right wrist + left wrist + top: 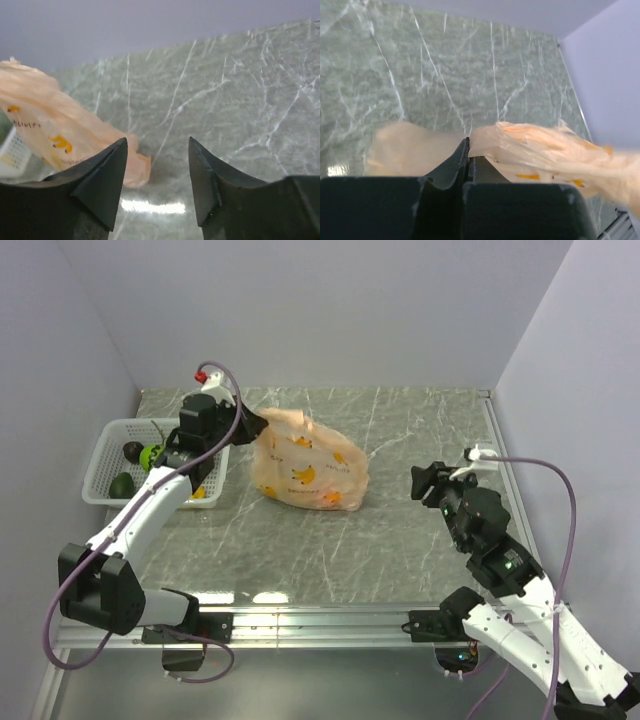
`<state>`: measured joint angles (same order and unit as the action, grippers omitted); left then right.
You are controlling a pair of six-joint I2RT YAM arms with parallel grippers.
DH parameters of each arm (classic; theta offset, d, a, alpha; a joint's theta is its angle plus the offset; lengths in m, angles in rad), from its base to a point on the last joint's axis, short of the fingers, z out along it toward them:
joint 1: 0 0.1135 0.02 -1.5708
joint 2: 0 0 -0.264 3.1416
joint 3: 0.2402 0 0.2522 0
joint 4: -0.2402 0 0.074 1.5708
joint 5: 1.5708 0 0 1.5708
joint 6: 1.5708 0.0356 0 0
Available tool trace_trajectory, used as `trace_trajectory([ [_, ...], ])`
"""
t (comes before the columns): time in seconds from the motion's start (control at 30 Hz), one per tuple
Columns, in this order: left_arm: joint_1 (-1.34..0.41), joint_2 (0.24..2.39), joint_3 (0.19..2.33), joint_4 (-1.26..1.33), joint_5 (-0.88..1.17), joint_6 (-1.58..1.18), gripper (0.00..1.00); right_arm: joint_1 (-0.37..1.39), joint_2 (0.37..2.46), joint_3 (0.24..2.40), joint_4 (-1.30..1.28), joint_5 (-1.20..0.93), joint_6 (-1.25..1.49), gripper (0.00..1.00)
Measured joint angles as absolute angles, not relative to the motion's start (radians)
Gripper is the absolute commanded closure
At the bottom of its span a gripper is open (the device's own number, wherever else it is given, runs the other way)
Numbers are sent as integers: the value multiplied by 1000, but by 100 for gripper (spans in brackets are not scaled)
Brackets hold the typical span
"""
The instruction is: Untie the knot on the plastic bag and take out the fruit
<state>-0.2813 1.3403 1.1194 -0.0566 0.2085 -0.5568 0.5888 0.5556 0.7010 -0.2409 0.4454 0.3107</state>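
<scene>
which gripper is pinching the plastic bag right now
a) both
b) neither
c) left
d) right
c: the left gripper is shut with the plastic bag film caught between its fingers, while the right gripper is open and apart from the bag.

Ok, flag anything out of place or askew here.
Nothing spilled or torn. Only the plastic bag looks lopsided: the left gripper pinches its film, drawing the corner nearest the white basket into a stretched point.
</scene>
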Motion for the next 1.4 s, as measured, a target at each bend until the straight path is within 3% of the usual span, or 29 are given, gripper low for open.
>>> trace_trajectory([
  [0.2,-399,1285,1025,-78,182,-534,99,643,706,920,-339,297,194,26],
  [0.5,-487,1188,934,-79,177,-539,98,763,1050,1222,-361,173,135,22],
  [0.83,-493,1062,860,-88,151,-535,96,764,1267,1119,-337,-10,163,25],
  [1.17,-493,1019,807,-88,156,-512,95,719,1341,1007,-199,-33,202,39],
  [1.27,-493,986,772,-79,157,-509,93,706,1367,990,-174,-41,203,58],
  [1.3,-493,977,759,-72,155,-511,92,706,1375,986,-168,-46,201,92],
  [1.33,-493,974,750,-70,149,-513,92,706,1378,978,-159,-45,196,100],
  [1.4,-497,974,731,-67,133,-521,90,704,1374,957,-144,-40,216,100],
])
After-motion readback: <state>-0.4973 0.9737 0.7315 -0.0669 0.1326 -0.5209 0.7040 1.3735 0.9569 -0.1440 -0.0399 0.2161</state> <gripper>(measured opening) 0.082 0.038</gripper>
